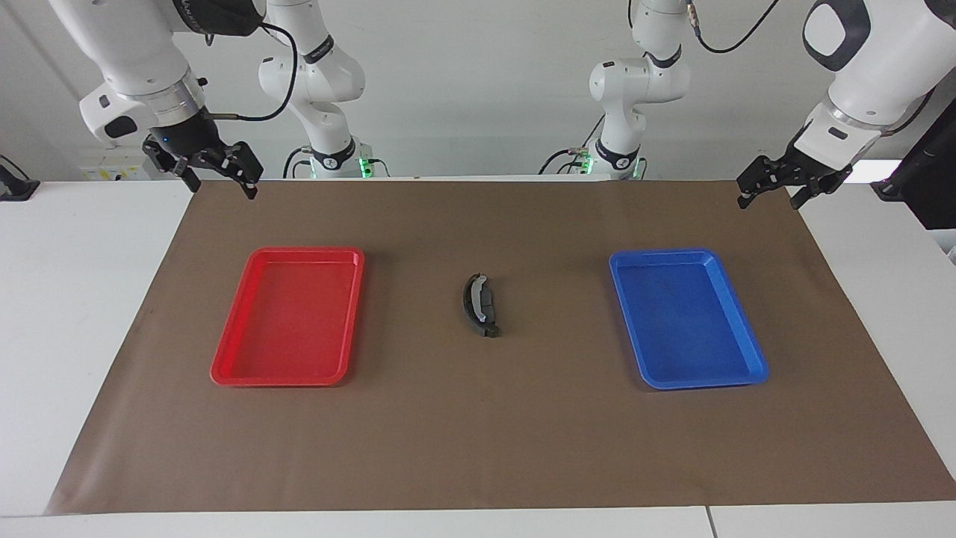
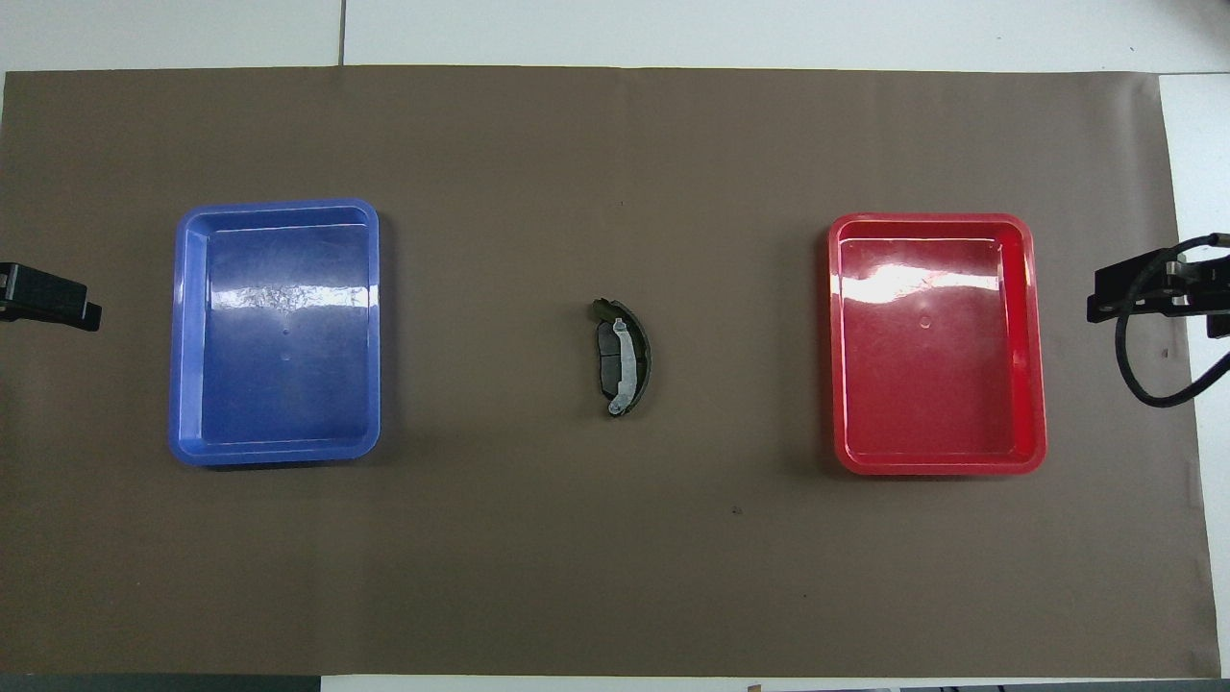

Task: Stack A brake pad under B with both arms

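Observation:
The small dark-grey brake pad [image 1: 488,298] [image 2: 607,359] and the longer black crescent piece B [image 1: 470,306] [image 2: 641,358] lie together on the brown mat, midway between the two trays. The pad sits in the crescent's inner curve. The crescent's silvery strip [image 2: 625,358] overlaps the pad's edge, so B appears to rest partly on the pad. My right gripper [image 1: 220,187] [image 2: 1143,288] hangs open and empty over the mat's edge, at the right arm's end. My left gripper [image 1: 769,200] [image 2: 48,300] hangs open and empty over the mat's edge, at the left arm's end.
A red tray [image 1: 224,366] [image 2: 1038,346] lies toward the right arm's end and a blue tray [image 1: 754,351] [image 2: 183,327] toward the left arm's end; neither holds anything. The brown mat [image 1: 478,433] covers most of the white table.

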### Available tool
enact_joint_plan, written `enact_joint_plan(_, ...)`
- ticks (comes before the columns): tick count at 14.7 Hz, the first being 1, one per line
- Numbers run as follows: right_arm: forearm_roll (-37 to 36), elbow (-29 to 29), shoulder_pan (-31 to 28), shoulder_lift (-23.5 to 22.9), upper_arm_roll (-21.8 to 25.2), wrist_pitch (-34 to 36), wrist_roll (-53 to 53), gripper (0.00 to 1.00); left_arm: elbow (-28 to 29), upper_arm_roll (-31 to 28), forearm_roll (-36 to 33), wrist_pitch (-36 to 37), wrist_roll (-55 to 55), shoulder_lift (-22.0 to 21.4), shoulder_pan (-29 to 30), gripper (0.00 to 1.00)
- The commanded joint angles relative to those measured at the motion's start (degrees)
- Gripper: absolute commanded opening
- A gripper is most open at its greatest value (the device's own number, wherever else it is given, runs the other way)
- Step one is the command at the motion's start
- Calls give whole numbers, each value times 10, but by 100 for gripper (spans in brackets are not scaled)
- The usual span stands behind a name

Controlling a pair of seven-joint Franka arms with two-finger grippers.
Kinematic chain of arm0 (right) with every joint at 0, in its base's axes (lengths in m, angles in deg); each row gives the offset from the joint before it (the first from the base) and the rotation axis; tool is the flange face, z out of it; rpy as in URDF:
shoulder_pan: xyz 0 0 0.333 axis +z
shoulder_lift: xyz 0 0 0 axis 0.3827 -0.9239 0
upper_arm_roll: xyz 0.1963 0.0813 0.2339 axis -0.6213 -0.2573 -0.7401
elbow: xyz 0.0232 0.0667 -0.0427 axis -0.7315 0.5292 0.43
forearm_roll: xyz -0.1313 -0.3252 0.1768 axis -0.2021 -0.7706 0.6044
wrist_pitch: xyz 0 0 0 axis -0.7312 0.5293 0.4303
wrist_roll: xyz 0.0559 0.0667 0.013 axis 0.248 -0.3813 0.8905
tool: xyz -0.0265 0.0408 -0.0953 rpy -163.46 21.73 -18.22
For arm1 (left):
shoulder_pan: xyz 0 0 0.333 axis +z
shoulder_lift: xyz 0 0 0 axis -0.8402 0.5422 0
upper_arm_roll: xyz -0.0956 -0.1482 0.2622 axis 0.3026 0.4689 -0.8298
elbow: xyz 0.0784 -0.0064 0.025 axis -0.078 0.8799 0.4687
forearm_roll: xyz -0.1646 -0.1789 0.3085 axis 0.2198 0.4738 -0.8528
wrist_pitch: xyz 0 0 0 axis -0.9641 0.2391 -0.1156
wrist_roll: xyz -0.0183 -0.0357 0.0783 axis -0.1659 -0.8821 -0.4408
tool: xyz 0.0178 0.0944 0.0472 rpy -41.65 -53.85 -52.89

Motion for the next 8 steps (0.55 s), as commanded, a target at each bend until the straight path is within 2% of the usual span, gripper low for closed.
enact_joint_plan(1,-2,-10,-10,-6,-4,11,16,100,7,4,6,5,-2,-8,8,100)
enact_joint_plan(8,1,-7,-9,-3,-4,11,16,100,7,4,6,5,-2,-8,8,100)
